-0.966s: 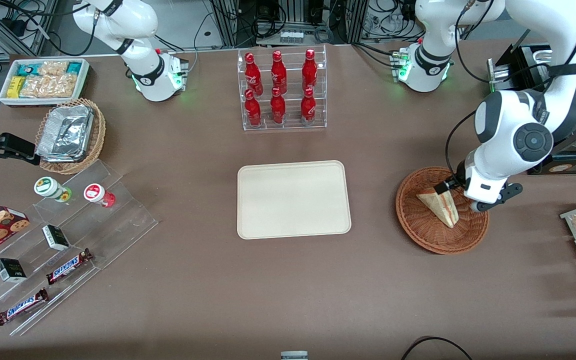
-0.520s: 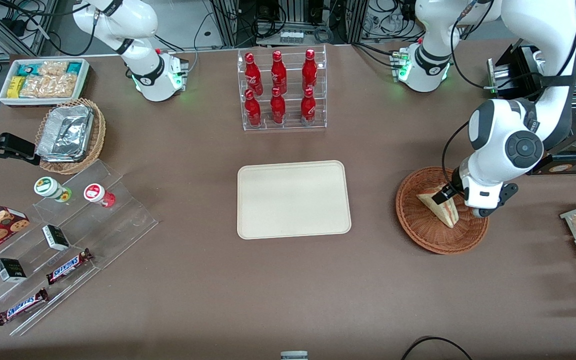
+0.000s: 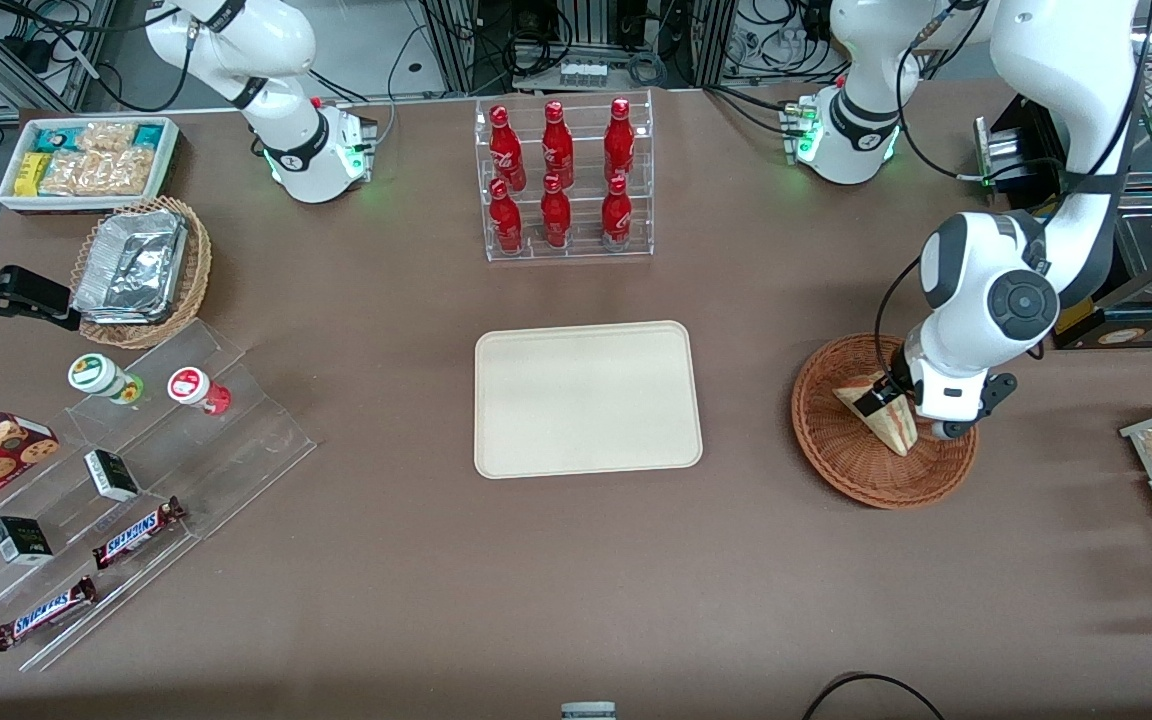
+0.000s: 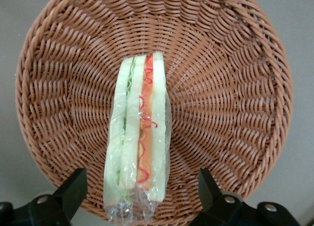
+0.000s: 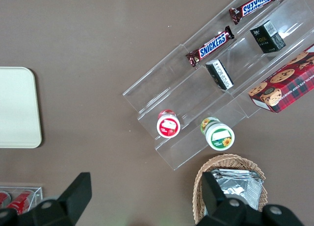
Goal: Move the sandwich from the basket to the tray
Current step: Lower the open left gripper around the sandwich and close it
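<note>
Cream plastic tray (image 3: 588,398) lies flat on the brown tabletop (image 3: 576,560), nothing on it. Toward the working arm's end from the tray sits the reddish wicker basket (image 3: 836,462). Inside the basket the wrapped sandwich (image 3: 881,416) stands on edge. The tool (image 4: 140,194) hangs low over the basket, fingers (image 4: 72,190) spread wide either side of the sandwich, not touching it.

Tray (image 5: 17,108) edge, Snickers bars (image 5: 210,45) on clear tiered stand (image 5: 196,96).
</note>
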Available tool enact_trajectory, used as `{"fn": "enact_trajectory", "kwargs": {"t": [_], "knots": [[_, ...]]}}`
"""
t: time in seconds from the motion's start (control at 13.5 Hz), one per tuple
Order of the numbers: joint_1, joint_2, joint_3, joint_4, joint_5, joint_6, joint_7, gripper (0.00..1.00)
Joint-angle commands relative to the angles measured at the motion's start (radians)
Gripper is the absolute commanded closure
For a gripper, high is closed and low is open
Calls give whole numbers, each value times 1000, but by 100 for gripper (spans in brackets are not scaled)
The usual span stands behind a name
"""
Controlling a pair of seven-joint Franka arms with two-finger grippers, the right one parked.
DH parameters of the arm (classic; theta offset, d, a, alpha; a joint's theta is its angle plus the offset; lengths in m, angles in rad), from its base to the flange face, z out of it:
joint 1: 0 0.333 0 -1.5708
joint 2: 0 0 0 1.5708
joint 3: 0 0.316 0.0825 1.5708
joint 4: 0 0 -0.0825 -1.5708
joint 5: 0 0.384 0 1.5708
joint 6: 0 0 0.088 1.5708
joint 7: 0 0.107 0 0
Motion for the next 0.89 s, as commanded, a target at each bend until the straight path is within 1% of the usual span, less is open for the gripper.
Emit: {"fn": "enact_trajectory", "kwargs": {"t": [0.0,0.3,0.37,0.45,0.52,0.67,0.74,0.82], "knots": [[-1,20,2,-4,6,18,-22,0],[3,47,2,-4,8,29,-21,1],[3,46,2,-5,8,29,-21,9],[3,46,2,-4,8,26,-21,28],[3,46,2,-4,8,24,-19,42],[3,47,2,-5,8,18,-18,68],[3,44,2,-4,10,11,-16,74],[3,41,2,-2,10,0,-13,74]]}}
